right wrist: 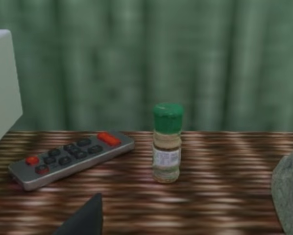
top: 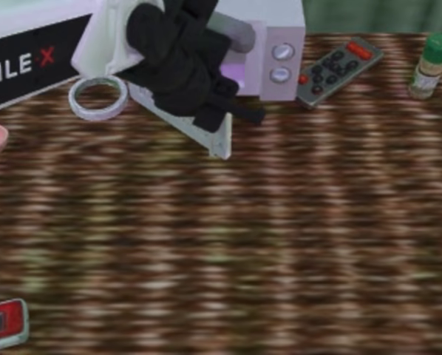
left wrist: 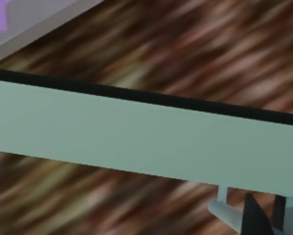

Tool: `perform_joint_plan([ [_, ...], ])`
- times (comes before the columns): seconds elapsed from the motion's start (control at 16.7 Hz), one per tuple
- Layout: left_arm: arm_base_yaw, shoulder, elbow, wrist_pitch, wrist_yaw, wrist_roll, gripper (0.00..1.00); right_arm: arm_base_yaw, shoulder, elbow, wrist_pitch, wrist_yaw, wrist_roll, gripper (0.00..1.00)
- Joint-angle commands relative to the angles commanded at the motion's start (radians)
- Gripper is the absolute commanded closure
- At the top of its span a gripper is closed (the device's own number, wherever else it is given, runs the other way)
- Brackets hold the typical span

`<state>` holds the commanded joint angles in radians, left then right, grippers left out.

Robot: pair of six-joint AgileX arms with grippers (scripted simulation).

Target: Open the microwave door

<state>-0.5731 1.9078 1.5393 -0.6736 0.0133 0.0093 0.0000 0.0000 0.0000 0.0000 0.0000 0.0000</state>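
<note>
Black left end effector [top: 239, 111] – at microwave door [top: 206, 133] edge | door swung ajar | finger state unclear

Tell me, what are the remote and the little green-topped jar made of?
The remote looks like matte grey plastic with dark and red buttons that could be rubber. The jar seems to be clear glass or plastic, since pale seasoning shows through it, with a paper label and a smooth green plastic cap. It is a rendered scene, so these are guesses from looks alone.

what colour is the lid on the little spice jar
Green, on the spice jar; the right wrist view shows it best.
</note>
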Motion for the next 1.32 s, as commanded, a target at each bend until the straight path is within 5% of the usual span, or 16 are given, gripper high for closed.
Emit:
perform_joint_plan([
  [0.48,0.049,-0.064,-0.08,0.013,0.071,0.138,1.0,0.0,0.0,0.0,0.0,0.0,0.0,0.0],
  [1.32,0.051,-0.066,-0.083,0.013,0.073,0.142,1.0,0.0,0.0,0.0,0.0,0.0,0.0,0.0],
])
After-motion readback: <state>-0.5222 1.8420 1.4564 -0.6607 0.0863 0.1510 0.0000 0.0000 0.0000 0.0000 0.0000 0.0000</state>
